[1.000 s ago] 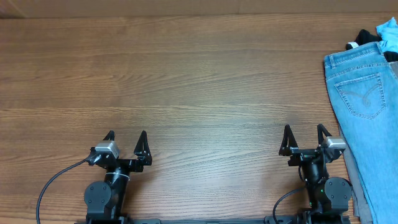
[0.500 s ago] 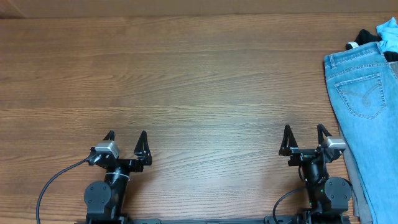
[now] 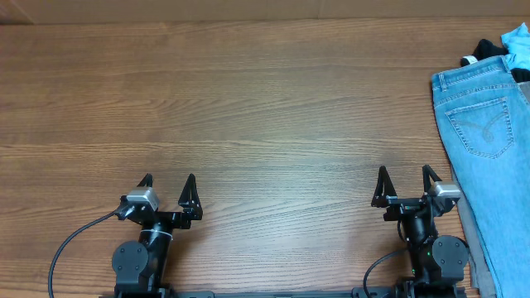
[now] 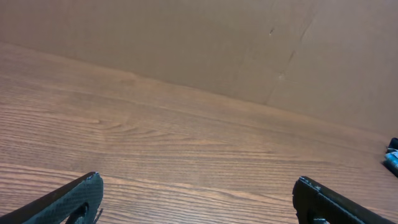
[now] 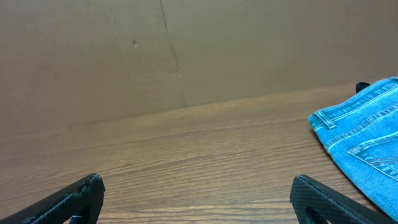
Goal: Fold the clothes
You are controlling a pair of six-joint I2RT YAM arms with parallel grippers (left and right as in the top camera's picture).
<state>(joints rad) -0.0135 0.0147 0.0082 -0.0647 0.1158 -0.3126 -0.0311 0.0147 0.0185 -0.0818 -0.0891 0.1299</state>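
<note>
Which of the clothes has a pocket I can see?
The light blue jeans, with a stitched back pocket showing; the black garment and cyan garment bunched beyond show none.

- The jeans [image 3: 489,141] lie flat on the table [image 3: 265,108] along its 3 o'clock edge, with the waistband toward 12.
- A heap of small garments [image 3: 497,48] sits at 2 o'clock, touching the waistband.
- The left claw [image 3: 168,178] stands at 7 o'clock.
- The right claw [image 3: 404,170] stands at 5 o'clock, just beside the jeans.
</note>
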